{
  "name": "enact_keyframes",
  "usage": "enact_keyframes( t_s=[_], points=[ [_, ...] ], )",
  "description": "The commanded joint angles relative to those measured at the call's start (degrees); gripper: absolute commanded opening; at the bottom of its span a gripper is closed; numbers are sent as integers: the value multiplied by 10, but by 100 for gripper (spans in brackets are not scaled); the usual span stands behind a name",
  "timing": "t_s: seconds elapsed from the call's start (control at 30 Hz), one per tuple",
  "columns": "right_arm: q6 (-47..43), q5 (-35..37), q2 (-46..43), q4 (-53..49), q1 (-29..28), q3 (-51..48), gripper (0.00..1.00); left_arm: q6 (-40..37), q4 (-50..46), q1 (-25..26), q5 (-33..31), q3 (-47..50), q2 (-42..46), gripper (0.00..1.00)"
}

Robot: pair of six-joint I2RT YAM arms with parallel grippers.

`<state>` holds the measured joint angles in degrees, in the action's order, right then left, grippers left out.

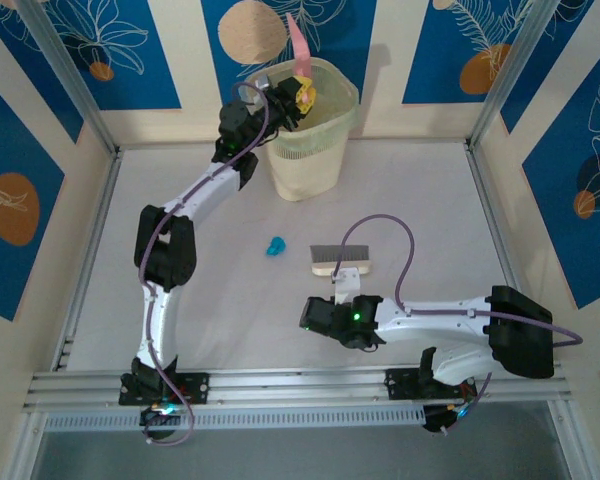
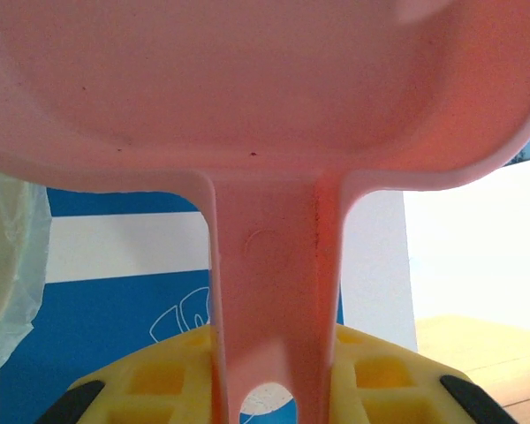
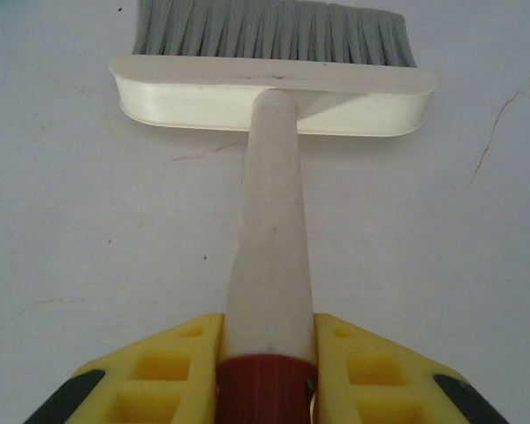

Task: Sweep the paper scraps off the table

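One cyan paper scrap (image 1: pixel 275 246) lies on the table (image 1: pixel 430 200), left of the brush head. My right gripper (image 1: pixel 347 297) (image 3: pixel 267 371) is shut on the cream handle of the brush (image 1: pixel 340 260) (image 3: pixel 274 88). The brush's grey bristles rest on the table and point away from me. At the back, my left gripper (image 1: pixel 302 95) (image 2: pixel 274 389) is shut on the handle of the pink dustpan (image 1: pixel 300 50) (image 2: pixel 265 88). It holds the pan tipped up over the cream bin (image 1: pixel 305 150). The pan's inside looks bare in the left wrist view.
The bin stands at the back centre of the table, with a thin liner (image 2: pixel 9 265) at its rim. Aluminium rails (image 1: pixel 280 385) edge the table and patterned blue-and-cream walls close it in. The left arm stretches along the left half.
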<state>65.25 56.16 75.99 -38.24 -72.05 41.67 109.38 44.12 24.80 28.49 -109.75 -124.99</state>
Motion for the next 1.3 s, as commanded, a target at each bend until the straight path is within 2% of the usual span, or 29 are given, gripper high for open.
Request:
enact_keyframes(
  t_s=[0.0,0.17,0.33,0.47,0.63,0.77,0.97,1.1,1.27],
  points=[
    [16,-3,3,-25,-2,3,0,-21,31,12,33,-11,29,0],
    [23,-1,-3,-30,-1,2,0,-67,-5,32,91,-10,57,0],
    [21,-2,-25,-24,-1,-4,0,-118,-7,66,127,47,101,0],
    [20,-5,-51,-16,0,-18,0,-140,18,88,134,120,147,0],
    [19,-12,-87,-5,6,-38,0,-238,-25,116,112,238,238,0],
    [10,-24,-127,4,14,-54,0,-337,-121,131,66,338,327,0],
    [5,-34,-188,8,24,-83,0,-425,-208,142,5,505,464,0],
    [-1,-53,-218,8,47,-93,0,-532,-386,149,-62,569,578,0],
    [-17,-78,-227,-8,84,-76,0,-653,-624,148,-137,586,695,0]
  ],
)
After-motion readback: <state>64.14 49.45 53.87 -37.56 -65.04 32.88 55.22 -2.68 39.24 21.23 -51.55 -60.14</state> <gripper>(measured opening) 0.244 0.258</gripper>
